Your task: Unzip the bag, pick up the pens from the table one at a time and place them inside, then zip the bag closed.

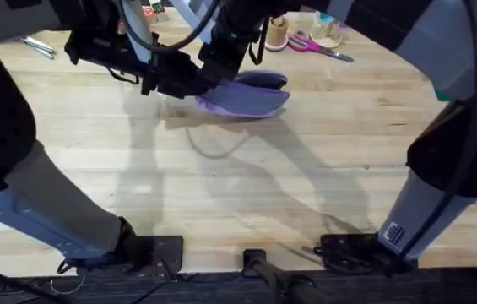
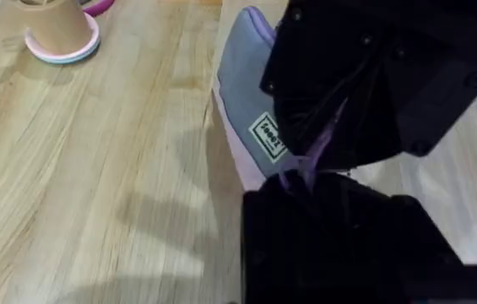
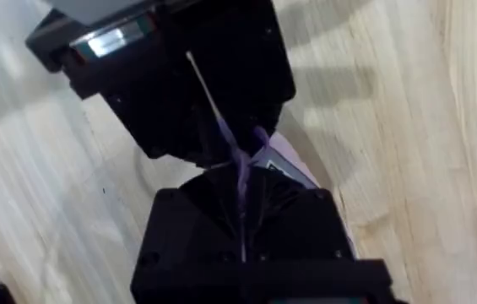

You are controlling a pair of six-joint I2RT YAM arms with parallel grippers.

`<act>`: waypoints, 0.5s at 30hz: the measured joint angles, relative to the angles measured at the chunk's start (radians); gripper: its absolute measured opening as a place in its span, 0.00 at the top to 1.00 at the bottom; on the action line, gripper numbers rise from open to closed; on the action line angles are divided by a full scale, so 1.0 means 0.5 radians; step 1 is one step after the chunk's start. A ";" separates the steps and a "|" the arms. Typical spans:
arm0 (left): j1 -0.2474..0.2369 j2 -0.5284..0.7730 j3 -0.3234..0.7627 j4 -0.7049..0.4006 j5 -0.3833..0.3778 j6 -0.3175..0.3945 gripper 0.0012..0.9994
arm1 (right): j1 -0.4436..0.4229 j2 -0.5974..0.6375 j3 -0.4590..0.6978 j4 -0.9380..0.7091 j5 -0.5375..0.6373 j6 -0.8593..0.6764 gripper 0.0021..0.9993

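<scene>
My 2 grippers meet at the bag, far across the table, in the overhead view. The lavender pouch is held up above the pale planks, its near end hidden under my black fingers, its far end free and casting a shadow on the wood.

My left gripper reaches in from the left side and my right gripper comes down from above, the 2 meeting at the same end of the bag.

In the left wrist view, the bag is held on edge, a small white label on its side facing the camera. My left gripper is closed narrow on a fold of purple fabric at the pouch's end. Just beyond it, my right gripper pinches a thin purple strip that comes off the same end; I cannot tell whether that strip is the zipper pull or fabric.

In the right wrist view, my right gripper is clamped thin on that purple strip, which runs straight up between my fingers. My left gripper sits directly opposite, almost touching, and a sliver of the bag with its label shows beside the 2.

Scissors with pink handles lie at the table's far edge. A tan cup on a pink-and-blue ring stands apart from the bag.
</scene>
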 joint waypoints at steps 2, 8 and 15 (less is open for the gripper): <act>-0.002 0.000 0.000 -0.003 -0.001 0.000 0.96 | -0.005 0.000 0.000 -0.006 -0.015 -0.016 0.97; -0.006 0.000 0.000 -0.003 -0.001 -0.001 0.96 | -0.023 0.000 0.000 -0.015 -0.041 -0.047 0.97; -0.013 0.000 0.001 -0.002 0.041 -0.001 0.96 | -0.056 -0.018 0.000 -0.032 -0.079 -0.061 0.97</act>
